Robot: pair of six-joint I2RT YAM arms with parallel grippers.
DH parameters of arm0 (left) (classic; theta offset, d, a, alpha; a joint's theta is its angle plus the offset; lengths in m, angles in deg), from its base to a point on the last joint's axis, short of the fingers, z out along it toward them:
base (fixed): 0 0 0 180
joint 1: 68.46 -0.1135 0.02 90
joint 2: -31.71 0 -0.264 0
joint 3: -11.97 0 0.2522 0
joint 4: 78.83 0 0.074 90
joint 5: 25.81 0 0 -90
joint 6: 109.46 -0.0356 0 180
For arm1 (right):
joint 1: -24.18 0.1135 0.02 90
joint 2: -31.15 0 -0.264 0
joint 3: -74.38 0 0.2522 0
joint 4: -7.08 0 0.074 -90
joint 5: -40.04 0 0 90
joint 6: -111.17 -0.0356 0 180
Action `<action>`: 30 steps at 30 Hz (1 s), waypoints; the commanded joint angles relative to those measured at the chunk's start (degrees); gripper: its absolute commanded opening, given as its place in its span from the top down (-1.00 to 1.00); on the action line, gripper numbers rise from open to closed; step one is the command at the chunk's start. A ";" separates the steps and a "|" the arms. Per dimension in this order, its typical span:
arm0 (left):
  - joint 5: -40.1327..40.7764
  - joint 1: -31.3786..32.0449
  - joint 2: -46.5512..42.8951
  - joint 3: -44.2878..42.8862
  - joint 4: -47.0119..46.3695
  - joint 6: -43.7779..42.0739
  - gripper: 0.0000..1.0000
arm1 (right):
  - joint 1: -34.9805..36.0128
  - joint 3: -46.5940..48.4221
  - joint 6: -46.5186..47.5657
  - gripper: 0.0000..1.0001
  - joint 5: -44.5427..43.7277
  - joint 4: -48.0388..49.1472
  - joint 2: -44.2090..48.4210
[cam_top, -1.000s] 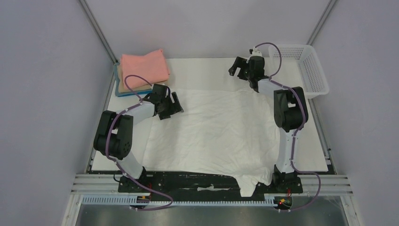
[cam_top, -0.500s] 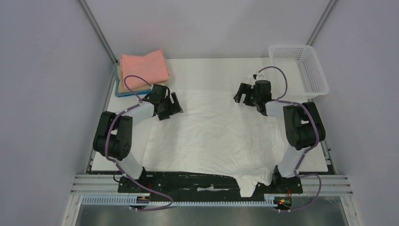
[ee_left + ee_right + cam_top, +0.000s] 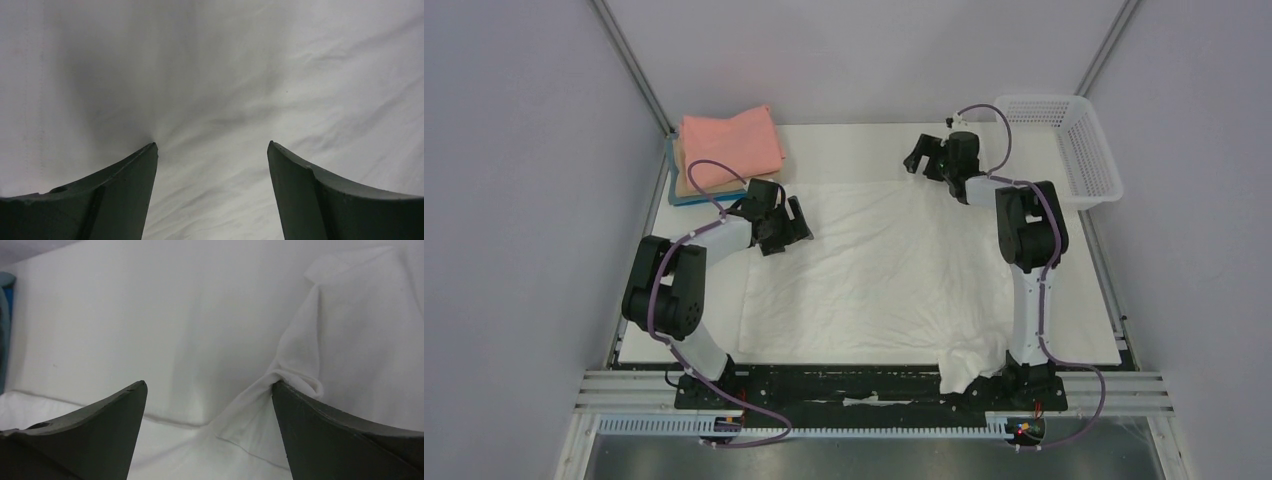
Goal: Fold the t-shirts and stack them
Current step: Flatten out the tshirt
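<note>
One thin white tee (image 3: 874,270) lies spread flat but wrinkly across the desk (image 3: 864,140), with one corner bunched at the near edge. The folded, pink-topped stack (image 3: 729,150) sits far left. Over the cloth the left gripper (image 3: 212,145) hovers low, fingers wide. Stretched to the far hem, the right gripper (image 3: 209,383) has its fingers wide too, a puckered fold touching one.

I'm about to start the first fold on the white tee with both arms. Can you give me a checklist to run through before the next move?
1. Left pincer open, over the white t-shirt: ok.
2. Right pincer open at the shirt's far edge: ok.
3. Enough cloth between the right pincer's fingers to pinch: cannot tell; a fold touches one fingertip.
4. Shirt lying flat: not ok; its near corner is bunched beside the right arm's base.
5. Folded stack tidy, salmon-pink on top: ok.
</note>
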 commanded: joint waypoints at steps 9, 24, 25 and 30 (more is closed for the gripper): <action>0.16 -0.11 1.27 -2.01 0.44 -0.41 -0.73 | 0.98 17.18 -14.04 -0.96 15.11 37.70 -15.37; 2.35 -0.11 -2.43 -3.72 3.67 -1.02 -0.73 | 5.52 13.14 18.97 -0.96 -2.31 0.94 2.15; 3.37 -0.11 -3.25 -3.73 4.02 -0.94 -0.73 | 5.47 8.54 18.15 -0.96 -2.42 1.17 4.69; 4.82 -0.19 -4.65 -3.61 3.05 -0.97 -0.73 | 5.39 -13.51 13.73 -0.96 -8.07 -1.90 20.33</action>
